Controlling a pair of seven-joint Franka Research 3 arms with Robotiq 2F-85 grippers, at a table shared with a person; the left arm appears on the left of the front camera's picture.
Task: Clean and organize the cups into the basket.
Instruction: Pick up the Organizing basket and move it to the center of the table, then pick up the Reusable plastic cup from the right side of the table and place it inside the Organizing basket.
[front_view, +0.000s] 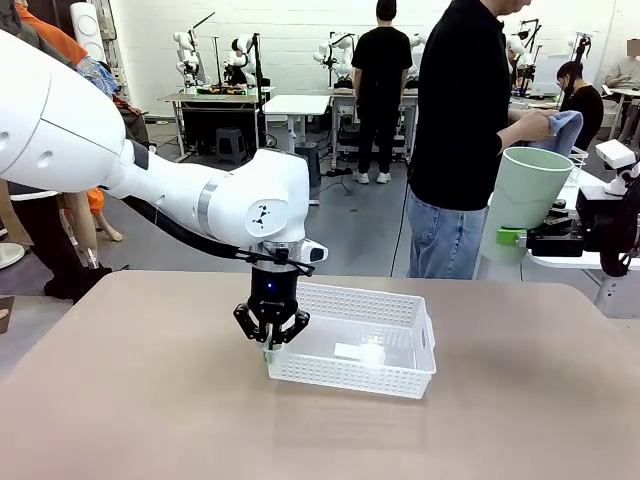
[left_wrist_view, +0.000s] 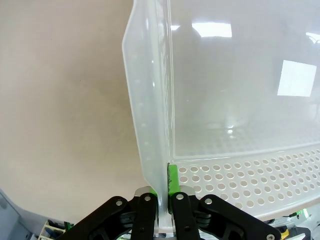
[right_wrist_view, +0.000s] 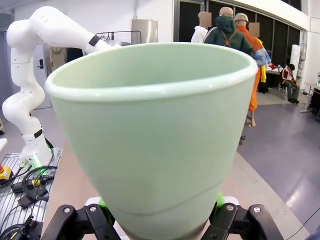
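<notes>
Bright, even overhead light.
White glare patches inside the basket (left_wrist_view: 150, 125); soft shadow beside it; wrist views bow at edges.

One table (front_view: 140, 400), one white basket (front_view: 345, 380) and one mint green cup (front_view: 530, 190) are among the goods in the room. Two black grippers with green pads are tallied, one left gripper (front_view: 271, 338) and one right gripper (right_wrist_view: 160, 215), along with one white arm (front_view: 150, 170) reaching in. One person (front_view: 460, 120) stands across the table with one blue cloth (front_view: 566, 128).
</notes>
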